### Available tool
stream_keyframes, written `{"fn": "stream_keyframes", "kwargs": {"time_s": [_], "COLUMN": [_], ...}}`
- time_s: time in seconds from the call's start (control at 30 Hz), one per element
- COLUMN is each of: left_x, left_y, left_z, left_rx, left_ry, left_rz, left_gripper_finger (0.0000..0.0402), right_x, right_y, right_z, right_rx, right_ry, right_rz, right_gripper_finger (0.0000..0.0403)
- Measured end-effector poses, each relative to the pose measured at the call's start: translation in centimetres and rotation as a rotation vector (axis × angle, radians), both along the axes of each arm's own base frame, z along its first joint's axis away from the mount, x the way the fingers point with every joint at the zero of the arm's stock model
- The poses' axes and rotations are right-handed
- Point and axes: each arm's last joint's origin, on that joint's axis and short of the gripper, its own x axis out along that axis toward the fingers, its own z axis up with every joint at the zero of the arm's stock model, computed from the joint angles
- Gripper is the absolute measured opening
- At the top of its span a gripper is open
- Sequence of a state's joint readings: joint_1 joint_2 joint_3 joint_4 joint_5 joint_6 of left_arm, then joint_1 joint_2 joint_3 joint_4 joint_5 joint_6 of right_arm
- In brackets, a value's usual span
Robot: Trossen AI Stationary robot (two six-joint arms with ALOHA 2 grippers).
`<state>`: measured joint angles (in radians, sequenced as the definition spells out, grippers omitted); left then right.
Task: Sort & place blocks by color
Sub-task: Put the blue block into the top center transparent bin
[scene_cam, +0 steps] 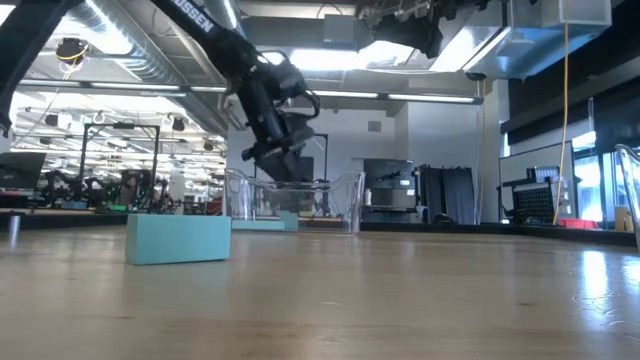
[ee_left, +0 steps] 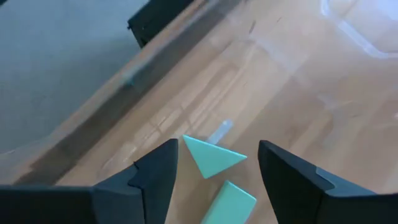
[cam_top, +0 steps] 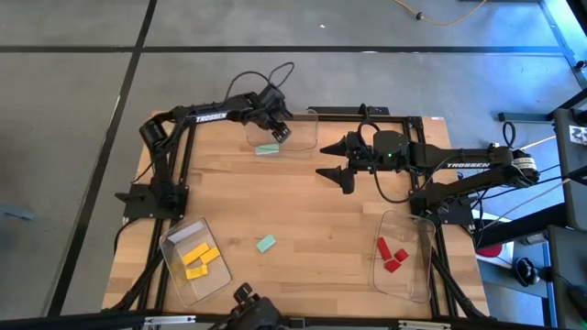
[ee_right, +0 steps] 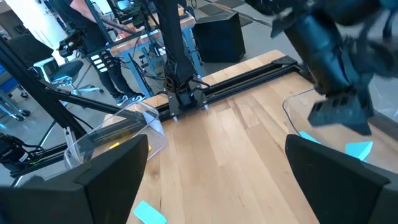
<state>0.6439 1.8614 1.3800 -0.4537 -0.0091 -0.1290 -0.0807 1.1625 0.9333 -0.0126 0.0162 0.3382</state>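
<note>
- Step in hand, as judged: delivery of a mint-green piece to the far bin. The left gripper [cam_top: 280, 130] hangs over the clear bin at 12 o'clock [cam_top: 307, 117]; its fingers [ee_left: 155, 177] stand apart with nothing between them.
- Left wrist view: a mint wedge [ee_left: 211, 157] sits in the gap between the fingers, touching neither, with a mint bar [ee_left: 229, 202] just beside it. Whether the wedge rests on the bin floor or is dropping cannot be told.
- The right gripper [cam_top: 341, 170] waits near table centre, slightly toward 1 o'clock, jaws spread wide, empty.
- One mint block [cam_top: 265, 243] lies loose on the table [cam_top: 303, 206] at about 6 o'clock from centre, well apart from every bin; the low view shows it flat on the wood.
- Next move, as judged: lift the left arm clear of the bin wall, travel to the loose mint block, close on its narrow sides, and bring it to the 12 o'clock bin.
- Bin at 7 o'clock [cam_top: 176, 240]: yellow blocks [cam_top: 200, 259], several, lying together.
- Bin at 5 o'clock [cam_top: 417, 236]: red blocks [cam_top: 393, 255], a few.
- Bin at 12 o'clock: mint pieces only, as far as visible.
</note>
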Motion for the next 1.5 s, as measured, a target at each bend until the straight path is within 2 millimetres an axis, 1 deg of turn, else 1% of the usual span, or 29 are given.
{"fn": "stream_keyframes", "kwargs": {"time_s": [0.13,0.2,0.27,0.33,0.4,0.53,0.6,0.73,0.8,0.87,0.97,1.1,1.37,1.5], "left_x": [-0.9,-1.3,-1.3,-1.2,-1.1,-1.5,-2.0,-3.8,-4.8,-5.7,-6.8,-7.2,-7.2,-7.2], "left_y": [-0.4,-0.9,-1.9,-3.5,-5.4,-10.0,-12.4,-16.6,-18.3,-19.4,-20.2,-20.6,-22.1,-22.7], "left_z": [2.9,4.7,6.8,8.9,10.6,12.3,12.8,13.6,14.1,14.5,15.0,14.9,14.6,14.5], "left_rx": [0.036,0.043,0.057,0.091,0.145,0.22,0.236,0.235,0.249,0.259,0.278,0.265,0.178,0.166], "left_ry": [-0.074,-0.148,-0.251,-0.356,-0.459,-0.655,-0.763,-0.951,-1.0,-1.005,-0.98,-0.953,-0.933,-0.933], "left_rz": [0.005,0.001,-0.031,-0.079,-0.138,-0.249,-0.3,-0.394,-0.434,-0.468,-0.504,-0.516,-0.583,-0.598], "left_gripper_finger": [0.0213,0.0213,0.0213,0.0213,0.0213,0.0213,0.0213,0.0213,0.0213,0.0213,0.0213,0.0213,0.0213,0.0213], "right_x": [0.0,0.0,0.0,0.0,0.0,0.0,0.0,0.0,0.0,0.0,0.0,0.0,0.0,0.0], "right_y": [0.0,0.0,0.0,0.0,0.0,0.0,0.0,0.0,0.0,0.0,0.0,0.0,0.0,0.0], "right_z": [0.0,0.0,0.0,0.0,0.0,-0.1,-0.1,-0.1,0.0,0.0,0.0,-0.1,0.0,0.1], "right_rx": [-0.003,-0.002,-0.002,-0.003,-0.004,-0.003,-0.004,-0.003,-0.006,-0.016,-0.052,-0.077,-0.056,-0.056], "right_ry": [0.0,0.0,0.0,0.0,0.001,0.007,0.008,0.008,0.005,0.001,0.007,0.016,0.005,-0.011], "right_rz": [0.001,0.0,0.0,0.0,0.001,0.0,0.0,0.001,0.001,0.004,0.012,0.007,-0.001,0.003], "right_gripper_finger": [0.038,0.038,0.038,0.038,0.038,0.038,0.038,0.038,0.038,0.038,0.038,0.038,0.038,0.038]}}
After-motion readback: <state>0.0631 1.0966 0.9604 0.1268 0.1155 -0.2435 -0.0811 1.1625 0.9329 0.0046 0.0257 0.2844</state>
